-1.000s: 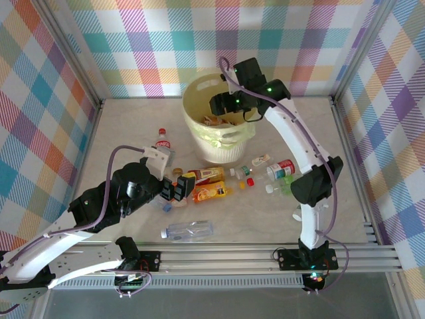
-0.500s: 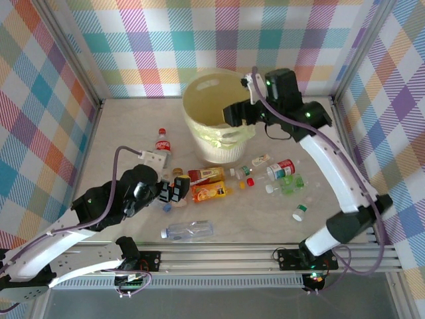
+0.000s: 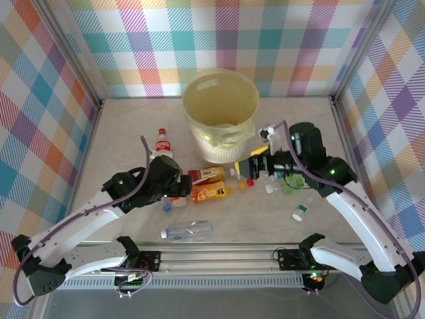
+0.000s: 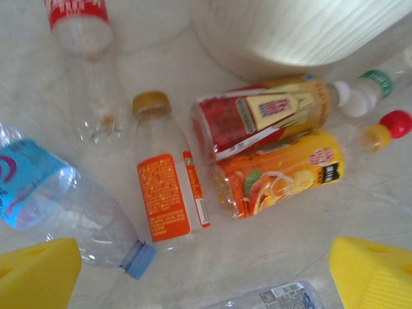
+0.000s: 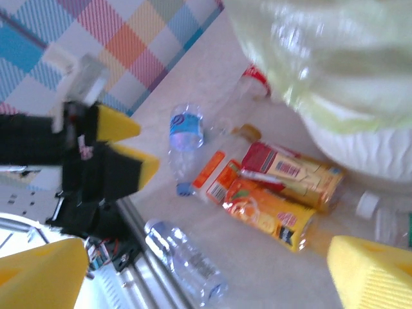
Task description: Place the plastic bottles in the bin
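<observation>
The pale-yellow bin [image 3: 221,113] with its yellow-green liner [image 5: 335,64] stands at the back centre. Several bottles lie in front of it: a red-and-yellow one [image 4: 270,119], an orange juice one [image 4: 283,174], a clear orange-labelled one [image 4: 164,193], a blue-labelled one [image 4: 45,199], a red-labelled one [image 3: 161,143] and a clear one [image 3: 189,230] near the front rail. My left gripper [image 3: 176,194] hovers open above this cluster, its yellow fingertips [image 4: 35,273] wide apart and empty. My right gripper [image 3: 252,166] hangs open and empty just right of the cluster, below the bin.
More small bottles [image 3: 282,169] and loose caps, one green-and-white [image 3: 300,212], lie under the right arm. The metal rail [image 3: 232,252] runs along the near edge, and checked walls enclose the table. The right wrist view also catches the left gripper [image 5: 122,148].
The right arm has drawn back from over the bin and moved toward the front, to the right of the bottle cluster. The left arm has come down lower over the bottles.
</observation>
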### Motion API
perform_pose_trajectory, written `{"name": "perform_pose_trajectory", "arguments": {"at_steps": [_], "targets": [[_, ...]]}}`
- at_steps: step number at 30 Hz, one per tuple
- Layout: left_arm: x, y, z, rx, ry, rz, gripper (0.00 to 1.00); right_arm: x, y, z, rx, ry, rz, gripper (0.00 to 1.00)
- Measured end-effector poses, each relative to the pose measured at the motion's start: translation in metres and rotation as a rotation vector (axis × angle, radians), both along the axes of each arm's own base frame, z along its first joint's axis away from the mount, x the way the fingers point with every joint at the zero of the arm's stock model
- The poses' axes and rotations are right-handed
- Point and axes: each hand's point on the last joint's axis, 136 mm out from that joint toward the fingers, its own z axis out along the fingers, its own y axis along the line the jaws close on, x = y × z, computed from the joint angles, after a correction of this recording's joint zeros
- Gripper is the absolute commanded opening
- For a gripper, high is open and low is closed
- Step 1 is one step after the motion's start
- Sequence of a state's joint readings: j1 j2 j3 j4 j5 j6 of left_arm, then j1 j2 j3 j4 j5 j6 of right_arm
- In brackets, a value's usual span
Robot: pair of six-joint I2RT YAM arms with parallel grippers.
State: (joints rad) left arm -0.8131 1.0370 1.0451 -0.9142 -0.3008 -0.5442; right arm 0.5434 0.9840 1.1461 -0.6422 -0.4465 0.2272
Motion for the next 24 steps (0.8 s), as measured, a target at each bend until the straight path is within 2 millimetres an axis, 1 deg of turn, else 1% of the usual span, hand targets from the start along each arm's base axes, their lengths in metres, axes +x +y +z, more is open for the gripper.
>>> {"name": "perform_pose_trajectory", "arguments": {"at_steps": [4,10,16,24], "targets": [[0.006,0.002,-0.027,0.014,0.109,0.047,0.9,-0.021,-0.004,-0.024,0.009,0.06,0.033,1.0],[0.012,0.002,-0.054,0.047,0.211,0.078,0.83,-0.036,-0.005,-0.041,0.029,0.104,0.068,1.0],[0.017,0.004,-0.082,0.101,0.295,0.095,0.77,-0.039,-0.004,-0.052,0.029,0.135,0.075,1.0],[0.023,0.006,-0.113,0.112,0.37,0.113,0.73,-0.038,-0.004,-0.052,0.032,0.135,0.074,1.0]]}}
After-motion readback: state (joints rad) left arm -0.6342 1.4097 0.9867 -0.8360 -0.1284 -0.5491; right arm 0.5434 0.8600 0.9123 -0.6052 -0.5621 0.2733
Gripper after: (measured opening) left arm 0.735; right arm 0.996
